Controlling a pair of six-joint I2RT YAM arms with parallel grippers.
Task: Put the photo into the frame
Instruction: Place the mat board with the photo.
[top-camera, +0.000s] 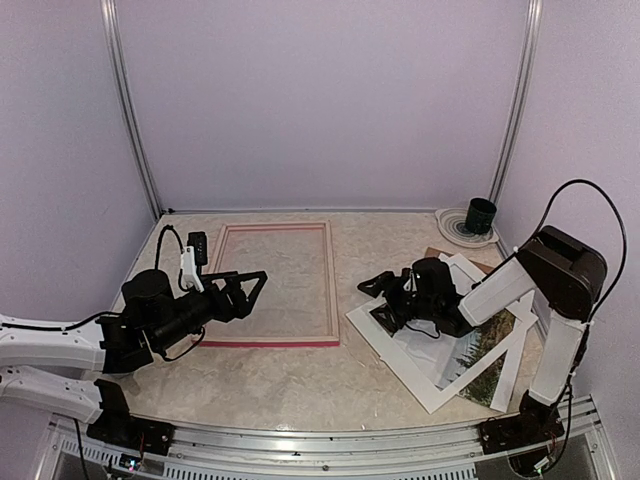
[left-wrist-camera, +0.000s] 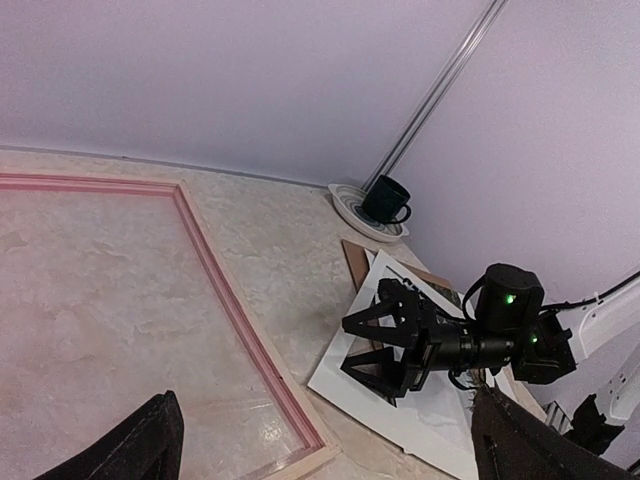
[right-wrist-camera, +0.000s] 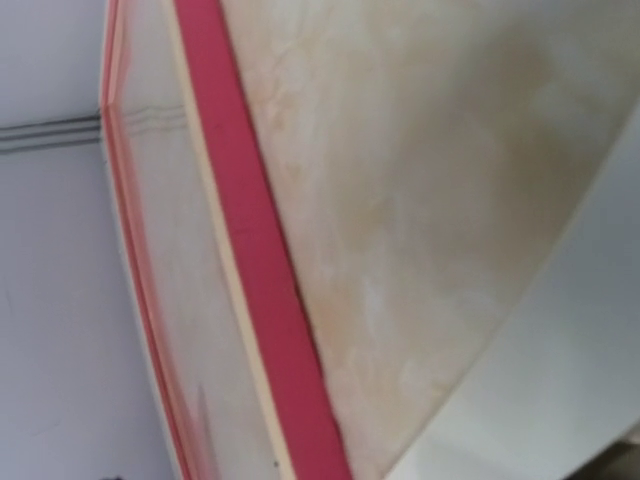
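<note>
**Frame.** The frame (top-camera: 331, 290) is lying flat on the surface (top-camera: 385, 235), left of centre, with nothing showing inside its opening. Laid flat and unobstructed like this, it appears ready to receive the print.

**Photo.** The photo (top-camera: 488, 352) is lying at the near right, well apart from the frame. It is sitting under a white mat (top-camera: 400, 350), and a pale area and some dark trees are showing through the mat's window. A brown board (top-camera: 437, 254) is peeking out at the far side of that stack. The print cannot be lifted cleanly while the mat is covering it.

**Right end effector.** The right end effector (top-camera: 372, 300) is hovering over the left corner of the mat, on the side facing the frame. Its jaws are spread and gripping nothing. The right wrist view shows only the mat's edge, bare surface and the frame's red rail, so contact with the mat cannot be confirmed. In my judgement it is lining up on the mat's corner to shift or lift it.

**Left end effector.** The left end effector (top-camera: 250, 293) is hanging released and empty above the left half of the frame. It is probably waiting to steady the frame.

**Other items.** A dark cup (top-camera: 481, 214) is standing on a plate (top-camera: 452, 229) at the far right, out of the working area.

**Risk.** Dragging the mat may carry the photo along with it.
</note>
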